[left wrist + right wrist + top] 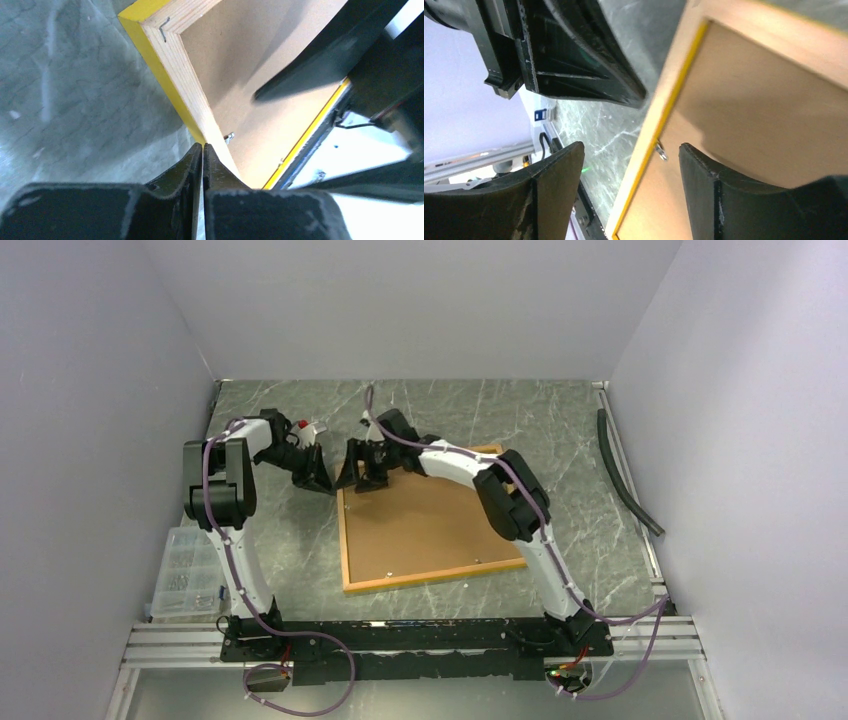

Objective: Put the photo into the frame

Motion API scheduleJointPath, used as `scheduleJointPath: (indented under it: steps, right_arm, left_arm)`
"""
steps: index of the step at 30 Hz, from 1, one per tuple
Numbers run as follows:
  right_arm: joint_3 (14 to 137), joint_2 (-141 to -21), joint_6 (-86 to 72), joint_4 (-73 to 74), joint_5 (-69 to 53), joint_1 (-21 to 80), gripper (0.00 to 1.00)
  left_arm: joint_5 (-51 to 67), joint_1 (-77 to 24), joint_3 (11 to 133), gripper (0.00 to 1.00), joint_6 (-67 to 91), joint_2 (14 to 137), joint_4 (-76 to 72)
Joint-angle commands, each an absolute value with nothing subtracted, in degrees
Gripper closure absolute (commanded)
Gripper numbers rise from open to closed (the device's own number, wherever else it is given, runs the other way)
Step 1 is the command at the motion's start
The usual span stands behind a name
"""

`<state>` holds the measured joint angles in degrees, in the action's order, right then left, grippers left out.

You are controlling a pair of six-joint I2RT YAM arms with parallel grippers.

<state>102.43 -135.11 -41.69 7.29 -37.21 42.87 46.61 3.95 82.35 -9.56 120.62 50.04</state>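
- The frame [437, 576] lies back-up on the counter [560, 430], with its far-left corner right beneath both pincers. Its left rail [344, 540] runs from there toward the near edge.
- The right pincer [631, 150] is released. One finger is over the counter and the other over the brown backing board [430, 525], with the rail and a small metal tab [660, 150] between them.
- The left pincer [202, 147] is clenched on nothing, its tips at that rail's yellow outer edge.
- The frame shows a pale wood back and yellow edges, with the board seated inside it. The photo shows in no view.
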Motion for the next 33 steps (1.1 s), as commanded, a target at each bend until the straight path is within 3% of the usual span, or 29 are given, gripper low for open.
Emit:
scheduleJointPath:
  steps: [1,4,9,15,20,33]
  right_arm:
    - [97.81,-122.31,-39.61,6.75,-31.7,35.9,0.23]
    - [89.13,-113.94,-38.31,8.7,-23.79,31.61,0.02]
    - [73.04,-99.89,-37.0,15.3,-5.82,23.17,0.0]
    - [59.47,-89.44,-38.09,16.97,3.76,13.21,0.0]
    - [54.59,-89.37,-38.72,14.78,3.36,8.07,0.0]
    - [60.65,-103.77,-41.06,8.55,-11.65,7.82,0.0]
  left_arm:
    - [43.71,4.58,84.08,0.88,-15.71,114.44,53.08]
    - [40.52,4.51,79.85,0.87,-20.43,111.33,53.28]
    - [32.33,1.29,68.96,0.87,-28.82,104.03,51.51]
    - [23.36,-6.24,57.35,0.88,-35.22,94.95,48.1]
    - [20.15,-13.22,52.25,0.89,-36.12,91.88,45.75]
    - [18.04,-25.77,48.35,0.9,-32.86,91.0,41.71]
